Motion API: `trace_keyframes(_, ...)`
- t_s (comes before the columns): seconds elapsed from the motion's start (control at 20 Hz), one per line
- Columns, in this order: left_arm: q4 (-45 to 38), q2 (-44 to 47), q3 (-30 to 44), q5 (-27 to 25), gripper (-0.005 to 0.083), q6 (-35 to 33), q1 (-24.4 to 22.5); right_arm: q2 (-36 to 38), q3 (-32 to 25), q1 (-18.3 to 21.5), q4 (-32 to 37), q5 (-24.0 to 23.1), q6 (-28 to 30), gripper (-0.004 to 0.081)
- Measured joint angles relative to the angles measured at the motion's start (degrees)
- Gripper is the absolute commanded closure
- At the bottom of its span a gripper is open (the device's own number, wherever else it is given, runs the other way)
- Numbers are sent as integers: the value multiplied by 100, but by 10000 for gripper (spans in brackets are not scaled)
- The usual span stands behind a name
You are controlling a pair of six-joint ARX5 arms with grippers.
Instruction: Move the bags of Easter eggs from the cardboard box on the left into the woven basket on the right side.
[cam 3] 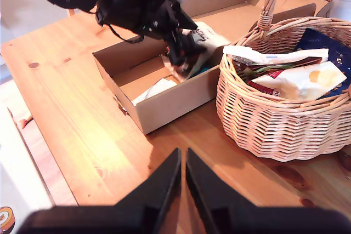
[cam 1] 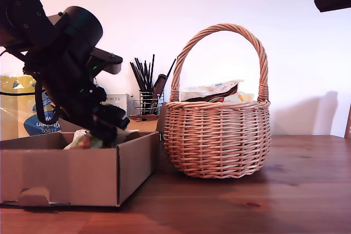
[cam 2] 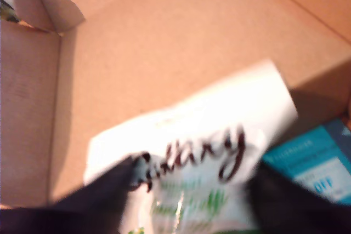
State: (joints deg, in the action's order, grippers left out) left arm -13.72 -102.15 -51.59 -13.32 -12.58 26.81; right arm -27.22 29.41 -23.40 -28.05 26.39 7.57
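The fingers (cam 2: 104,195) of my first gripper (cam 2: 189,201) are clamped on a cream-white bag (cam 2: 192,152) with dark script lettering, pinching its lower part, so the bag hangs from them just above the floor of the cardboard box (cam 1: 71,173), at the exterior view's left. My second gripper (cam 3: 182,182) has its fingers pressed together on nothing; it hovers over the wooden table (cam 1: 247,206) on the near side of the box and basket, probably parked out of the way.

The box's low walls let the arm reach in from above. The woven basket (cam 1: 218,141) stands touching or just beside the box, on the exterior view's right, keeping the carry short; it already holds several bags (cam 3: 285,69). In the box a teal packet (cam 2: 312,163) lies beside the gripped bag, and a pale bag (cam 3: 156,89) lies in the near end, so I judge the job partly done.
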Motion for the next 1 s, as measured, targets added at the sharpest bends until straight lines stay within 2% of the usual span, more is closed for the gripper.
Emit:
trace_keyframes(0.2, 205, 0, -7, 39, 549, 24, -9, 0, 0, 0, 0, 0, 0, 782)
trace_keyframes(0.4, 752, 101, -70, 48, 560, 26, 59, 0, 0, 0, 0, 0, 0, 782)
trace_keyframes(0.75, 1733, 1456, -70, 433, 562, 103, 249, 0, 0, 0, 9, 0, 0, 782)
trace_keyframes(0.8, 1808, 1674, -70, 527, 588, 105, 271, 0, 0, 0, 11, 0, 0, 782)
trace_keyframes(1.0, 1893, 2286, -70, 741, 800, 186, 284, 0, 0, 0, 13, 0, 0, 782)
